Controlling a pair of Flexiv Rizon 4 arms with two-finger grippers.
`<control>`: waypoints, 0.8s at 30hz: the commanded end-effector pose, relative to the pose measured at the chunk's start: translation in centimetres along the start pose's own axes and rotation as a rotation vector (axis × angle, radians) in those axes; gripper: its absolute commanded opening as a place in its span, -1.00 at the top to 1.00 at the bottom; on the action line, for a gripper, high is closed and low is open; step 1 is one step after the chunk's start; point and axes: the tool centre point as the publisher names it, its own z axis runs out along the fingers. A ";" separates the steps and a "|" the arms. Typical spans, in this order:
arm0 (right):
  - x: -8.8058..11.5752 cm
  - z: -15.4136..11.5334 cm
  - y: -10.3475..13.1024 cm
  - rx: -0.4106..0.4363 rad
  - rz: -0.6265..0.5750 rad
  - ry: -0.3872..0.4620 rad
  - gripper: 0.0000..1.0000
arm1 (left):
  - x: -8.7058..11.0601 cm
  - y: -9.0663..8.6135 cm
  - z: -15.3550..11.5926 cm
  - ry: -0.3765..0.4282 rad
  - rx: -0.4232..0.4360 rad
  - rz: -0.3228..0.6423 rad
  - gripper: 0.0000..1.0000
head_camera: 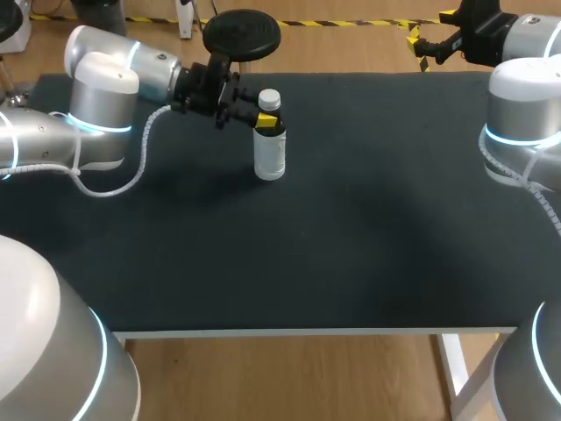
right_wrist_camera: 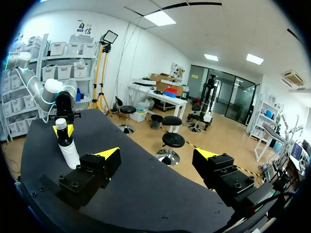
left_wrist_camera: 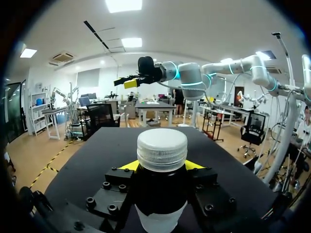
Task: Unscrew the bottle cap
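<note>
Bottle stands upright on the dark surface, its white cap on and seemingly screwed down. Left arm meets the bottle from the side. Its jaws are clamped on the bottle just under the cap, one yellow tip on either side. Right arm sits well away from the bottle, its jaws apart and holding nothing.

The bracing step looks done and the turning not yet begun. Next, I judge, the right arm must travel to the bottle, come down over the cap, close on its rim and twist while the left grip stops the body spinning. Too loose a hold below and the whole bottle would turn.

Only the left wrist view shows the cap's ribbed edge and how squarely the bottle sits between the tips. The right wrist view shows the right jaws spread wide, with the bottle far ahead and to one side. The head view shows the open stretch of surface between right arm and bottle.
</note>
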 end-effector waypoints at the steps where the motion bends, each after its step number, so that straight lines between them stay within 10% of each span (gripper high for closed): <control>1: -0.1 0.0 0.0 0.001 0.000 0.001 -1.00 | -0.1 0.0 -0.1 0.001 0.002 0.001 1.00; 24: -0.1 0.0 0.0 0.001 0.000 0.001 -1.00 | -0.2 0.1 -0.4 -0.005 0.005 0.013 1.00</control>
